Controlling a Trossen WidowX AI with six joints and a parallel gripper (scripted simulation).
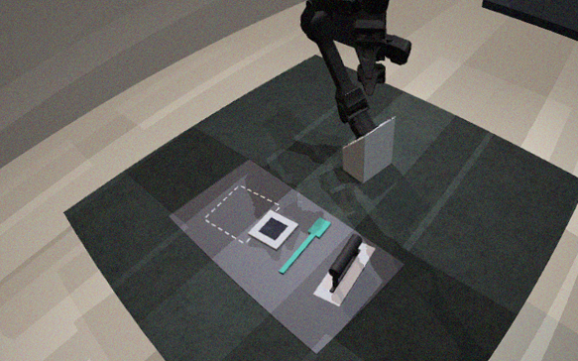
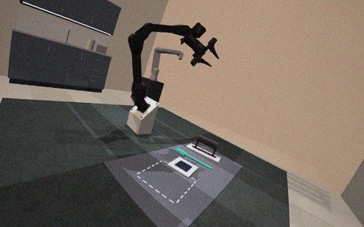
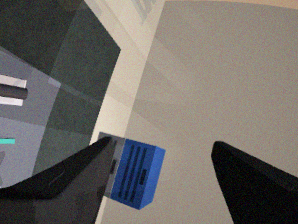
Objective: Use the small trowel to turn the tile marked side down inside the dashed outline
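Note:
The square tile (image 1: 273, 229) (image 2: 182, 165) lies flat on the grey mat (image 1: 315, 321) (image 2: 163, 218), its dark marked side up. It covers part of one side of the dashed outline (image 1: 206, 218) (image 2: 175, 202) and lies mostly outside it. A teal tool with a small flat blade and long thin handle (image 1: 300, 254) (image 2: 198, 161) (image 3: 7, 141) lies beside the tile. Beyond it sits a flat white-plated trowel with a raised black handle (image 1: 346, 256) (image 2: 207, 141) (image 3: 12, 92). My gripper (image 2: 215, 62) (image 3: 164, 147) is open and empty, high above the table.
The arm's pale base block (image 1: 377, 152) (image 2: 141, 122) stands on the dark green table (image 1: 458, 186) (image 2: 52, 133), beyond one side of the mat. A blue cabinet (image 3: 142, 175) stands on the floor beyond the table. A dark kitchen counter (image 2: 57, 63) stands at the far wall.

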